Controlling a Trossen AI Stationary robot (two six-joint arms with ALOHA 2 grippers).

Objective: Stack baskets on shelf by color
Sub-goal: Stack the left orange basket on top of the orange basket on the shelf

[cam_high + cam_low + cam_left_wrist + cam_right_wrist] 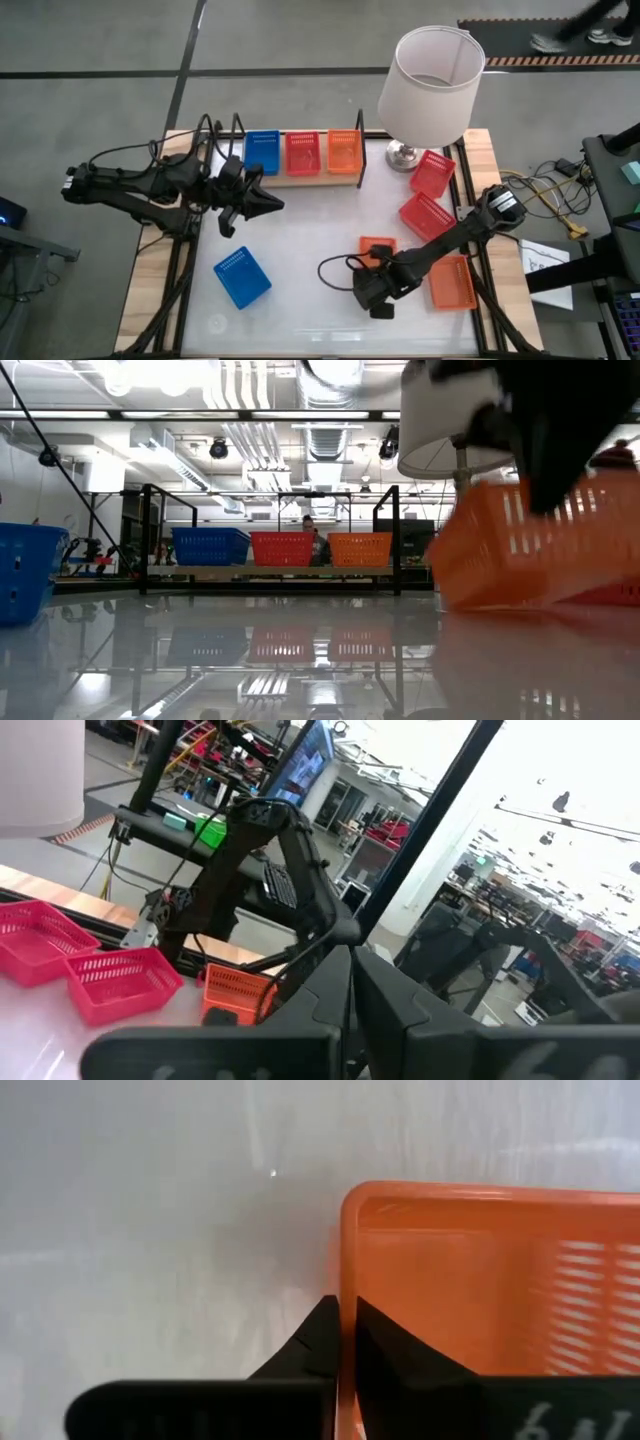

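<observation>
Here the left tool [268, 203] hangs over the bench [300, 230] with its fingers pressed together on nothing, pointing toward the middle of the bench. The shelf [300, 178] lies just beyond it, holding one blue basket [262, 150], one red basket [302, 152] and one orange basket [343, 150] side by side. A loose blue basket [242, 277] sits on the bench on the tool's near side, well apart from it.

The right tool [340, 1330] is clenched on the rim of an orange basket [480, 1280], one finger inside the wall and one outside; in the low view that basket looks tilted, one end raised. Behind this tool, by its arm, lie a second loose orange basket [452, 282] and two red baskets [428, 195] near the lamp [430, 80].

The coming move likely turns on this: the shelf's orange stack lies ahead of the right tool across open bench, and the left tool is the nearer one.
</observation>
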